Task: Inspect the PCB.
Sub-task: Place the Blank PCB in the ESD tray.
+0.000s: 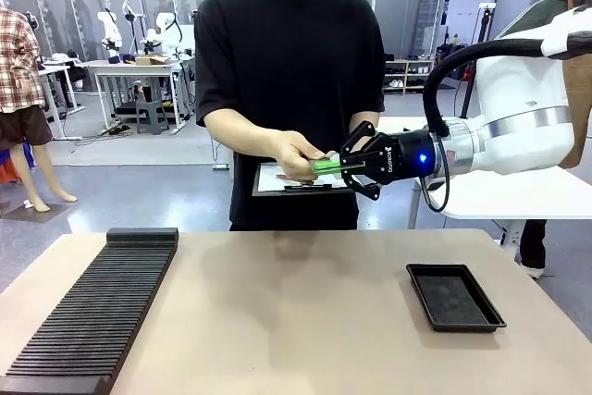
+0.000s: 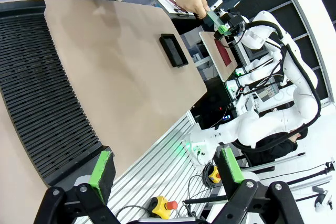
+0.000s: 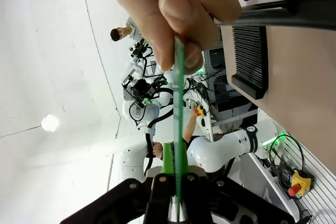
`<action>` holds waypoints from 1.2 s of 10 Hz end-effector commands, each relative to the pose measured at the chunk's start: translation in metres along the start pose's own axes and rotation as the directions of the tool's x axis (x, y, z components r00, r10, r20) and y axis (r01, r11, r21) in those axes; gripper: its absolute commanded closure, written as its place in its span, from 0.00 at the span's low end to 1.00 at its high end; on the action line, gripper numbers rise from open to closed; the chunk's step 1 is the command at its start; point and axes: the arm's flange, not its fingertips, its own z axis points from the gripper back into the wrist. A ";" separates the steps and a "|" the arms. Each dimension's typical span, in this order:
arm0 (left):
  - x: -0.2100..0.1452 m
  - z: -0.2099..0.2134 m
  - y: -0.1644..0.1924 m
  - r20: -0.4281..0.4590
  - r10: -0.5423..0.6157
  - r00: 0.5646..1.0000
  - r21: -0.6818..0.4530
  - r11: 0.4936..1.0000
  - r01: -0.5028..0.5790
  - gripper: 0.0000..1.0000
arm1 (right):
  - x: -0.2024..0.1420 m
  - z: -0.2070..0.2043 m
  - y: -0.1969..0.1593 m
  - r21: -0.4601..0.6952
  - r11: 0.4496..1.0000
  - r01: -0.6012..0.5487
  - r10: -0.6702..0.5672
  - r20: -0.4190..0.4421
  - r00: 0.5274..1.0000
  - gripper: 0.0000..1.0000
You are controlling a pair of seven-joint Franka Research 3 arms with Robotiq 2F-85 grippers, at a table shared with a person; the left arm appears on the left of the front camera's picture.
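Observation:
The PCB [image 1: 326, 166] is a thin green board held in the air beyond the table's far edge. My right gripper [image 1: 346, 166] is shut on its right end. The person's hand [image 1: 296, 154] pinches the other end. In the right wrist view the PCB [image 3: 179, 108] stands edge-on, rising from between my right gripper [image 3: 176, 170] up to the person's fingers [image 3: 178, 9]. My left gripper [image 2: 167, 165] hangs open and empty over the near-left table corner, far from the PCB [image 2: 214, 17].
A long black slotted rack [image 1: 92, 312] lies along the table's left side. A shallow black tray [image 1: 453, 296] sits at the right. The person holds a clipboard with white paper [image 1: 277, 178] under the PCB. A white side table [image 1: 518, 193] stands behind my right arm.

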 end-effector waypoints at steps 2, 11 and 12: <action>-0.001 0.000 -0.001 -0.010 0.008 1.000 0.011 1.000 -0.007 0.00 | 0.001 -0.001 0.003 0.001 1.000 0.000 0.000 -0.002 1.000 1.00; -0.001 0.000 -0.001 -0.010 0.008 1.000 0.011 1.000 -0.007 0.00 | 0.001 -0.001 0.003 0.001 1.000 0.000 0.000 -0.002 1.000 1.00; -0.001 0.000 -0.001 -0.010 0.008 1.000 0.011 1.000 -0.007 0.00 | 0.001 -0.001 0.003 0.001 1.000 0.000 0.000 -0.002 1.000 1.00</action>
